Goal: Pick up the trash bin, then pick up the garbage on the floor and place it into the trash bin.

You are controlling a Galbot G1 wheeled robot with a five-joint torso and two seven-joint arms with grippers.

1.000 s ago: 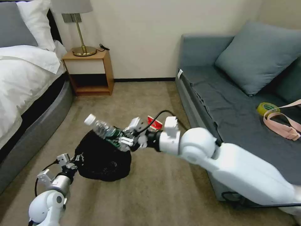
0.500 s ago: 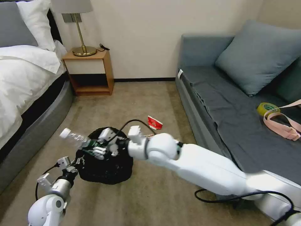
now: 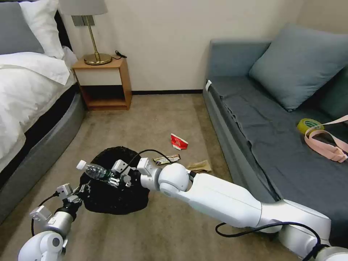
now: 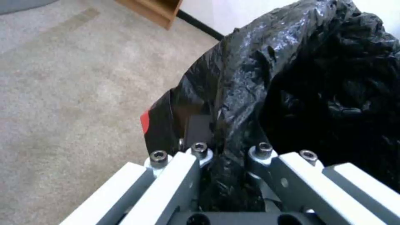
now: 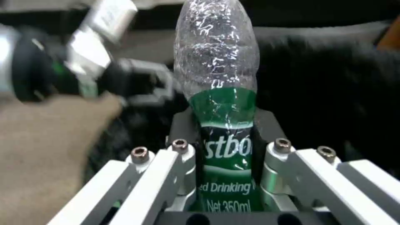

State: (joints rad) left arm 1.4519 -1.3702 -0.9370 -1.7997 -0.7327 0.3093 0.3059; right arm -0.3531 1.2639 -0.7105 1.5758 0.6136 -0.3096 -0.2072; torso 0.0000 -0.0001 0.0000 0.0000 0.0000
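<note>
Lowered now, right gripper pinches the clear green-labelled plastic bottle over the black-bagged round trash bin (left gripper clamps its rim).

black trash bin, green-labelled clear bottle, red carton

The right claw is lowering, carrying the bottle over the bin, which is shifting slightly leftward.

The right arm is fat, smooth and white, with a round ball joint and a thin black cable. The left arm is white too. Both grippers have grey-white fingers with dark round screws.
</note>
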